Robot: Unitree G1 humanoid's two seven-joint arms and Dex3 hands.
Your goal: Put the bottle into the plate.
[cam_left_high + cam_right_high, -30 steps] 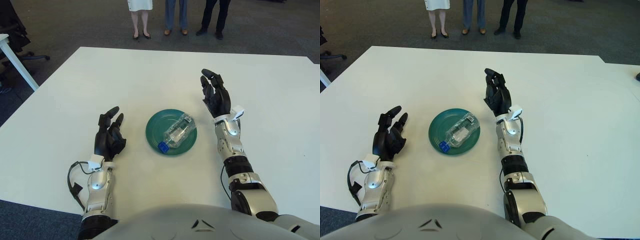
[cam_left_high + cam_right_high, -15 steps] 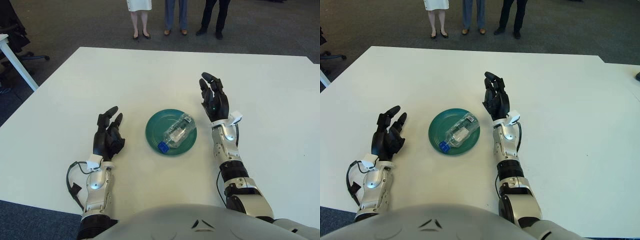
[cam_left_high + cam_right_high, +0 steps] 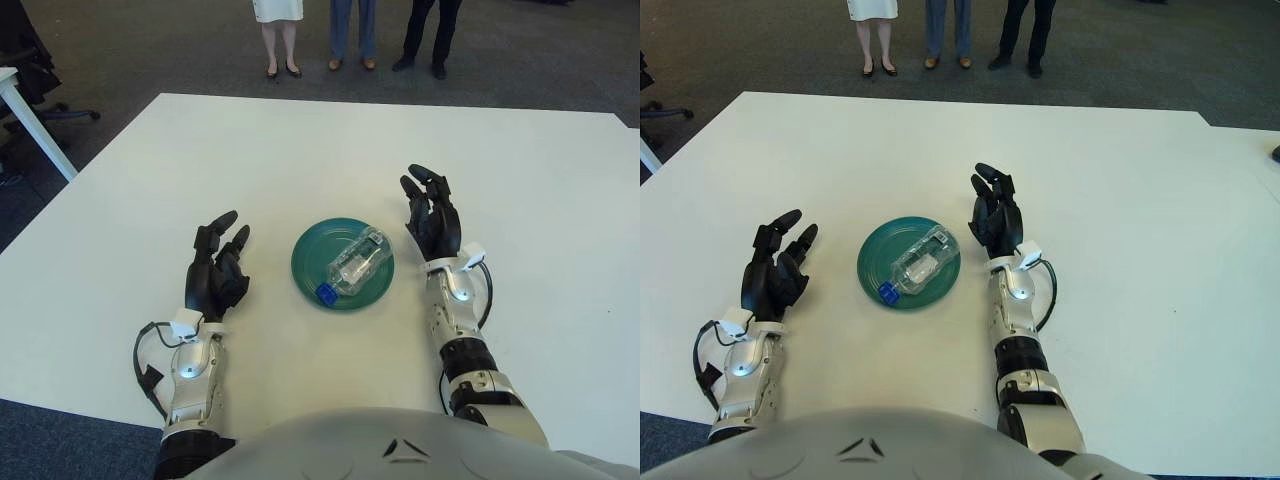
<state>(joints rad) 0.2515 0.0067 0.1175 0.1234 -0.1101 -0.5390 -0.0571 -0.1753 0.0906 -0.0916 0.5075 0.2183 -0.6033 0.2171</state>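
A clear plastic bottle (image 3: pixel 356 262) with a blue cap lies on its side in the green plate (image 3: pixel 310 250) at the middle of the white table. My right hand (image 3: pixel 432 212) is open and empty, just right of the plate, apart from it. My left hand (image 3: pixel 216 265) is open and empty, resting left of the plate.
The white table (image 3: pixel 300 150) stretches far beyond the plate. Three people stand on the dark carpet past its far edge (image 3: pixel 345 35). An office chair and another table's corner (image 3: pixel 25 95) are at the far left.
My right hand has drawn back toward me and lowered beside the plate. The bottle, plate and left hand have not moved.
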